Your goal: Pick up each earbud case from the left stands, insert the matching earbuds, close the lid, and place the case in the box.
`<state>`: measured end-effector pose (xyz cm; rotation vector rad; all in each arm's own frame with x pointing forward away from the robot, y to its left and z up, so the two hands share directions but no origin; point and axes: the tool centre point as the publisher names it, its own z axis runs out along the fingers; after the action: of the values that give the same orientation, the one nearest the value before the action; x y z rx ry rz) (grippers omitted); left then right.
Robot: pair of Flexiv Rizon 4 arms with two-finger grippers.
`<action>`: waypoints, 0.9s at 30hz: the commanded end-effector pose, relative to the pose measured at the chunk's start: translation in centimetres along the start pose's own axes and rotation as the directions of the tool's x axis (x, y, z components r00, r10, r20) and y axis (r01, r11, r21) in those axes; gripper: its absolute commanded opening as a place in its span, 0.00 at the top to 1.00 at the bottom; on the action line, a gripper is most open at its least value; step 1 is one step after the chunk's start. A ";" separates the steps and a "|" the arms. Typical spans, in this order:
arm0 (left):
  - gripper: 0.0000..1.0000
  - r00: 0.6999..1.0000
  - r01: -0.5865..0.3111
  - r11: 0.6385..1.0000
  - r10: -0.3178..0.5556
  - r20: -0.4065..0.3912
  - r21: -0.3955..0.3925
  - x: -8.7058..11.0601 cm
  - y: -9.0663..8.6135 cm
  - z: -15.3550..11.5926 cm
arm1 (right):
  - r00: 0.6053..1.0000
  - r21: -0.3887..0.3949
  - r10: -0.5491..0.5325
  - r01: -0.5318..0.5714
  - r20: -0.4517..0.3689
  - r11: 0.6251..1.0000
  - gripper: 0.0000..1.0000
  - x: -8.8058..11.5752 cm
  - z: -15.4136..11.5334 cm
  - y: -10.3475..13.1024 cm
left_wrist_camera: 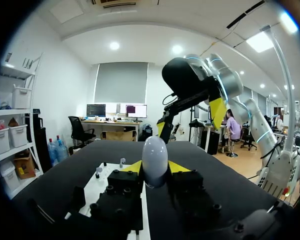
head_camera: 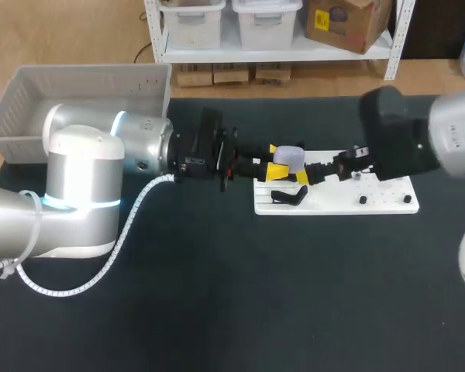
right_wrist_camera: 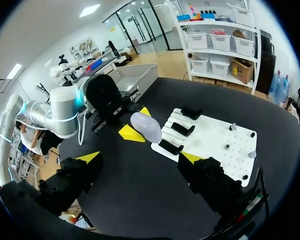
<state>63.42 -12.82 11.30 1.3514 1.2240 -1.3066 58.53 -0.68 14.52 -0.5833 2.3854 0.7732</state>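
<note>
The left end effector point(left_wrist_camera: 155, 169) is pinching the pale lavender earbud case point(left_wrist_camera: 155, 156) between its two yellow fingertips, one pressing on each side. It is holding the case in the air over the left end of the white stand board point(head_camera: 372, 203). The board is lying toward the far edge of the desk point(head_camera: 217, 294), right of its middle. The right end effector point(right_wrist_camera: 141, 157) is hanging close to the case, on the side away from the left arm, with its fingers spread wide and gripping nothing. Three black stands point(right_wrist_camera: 171, 146) are sitting in a row along the board's left end, and small pegs point(right_wrist_camera: 226, 147) are dotting its right part. The grey box point(head_camera: 85, 85) is sitting at the desk's far left corner, well apart from the case.
</note>
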 end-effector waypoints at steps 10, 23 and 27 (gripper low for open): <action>1.00 1.000 -0.003 1.000 0.003 0.003 -0.002 0.1 0.0 0.0 | 1.000 -0.022 0.018 -0.019 -0.015 1.000 0.00 -1.1 2.6 -1.1; 1.00 1.000 -0.003 1.000 0.003 0.003 -0.002 0.1 0.0 0.0 | 0.998 -0.014 0.062 -0.062 -0.025 0.998 0.00 -1.3 3.6 -2.3; 1.00 1.000 -0.003 1.000 0.003 0.003 -0.002 0.1 0.0 0.0 | 0.997 -0.011 0.067 -0.067 -0.024 0.998 0.00 -1.3 3.7 -2.6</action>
<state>63.42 -12.82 11.30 1.3514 1.2240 -1.3068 62.12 0.07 11.90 -0.5217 2.4339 0.8115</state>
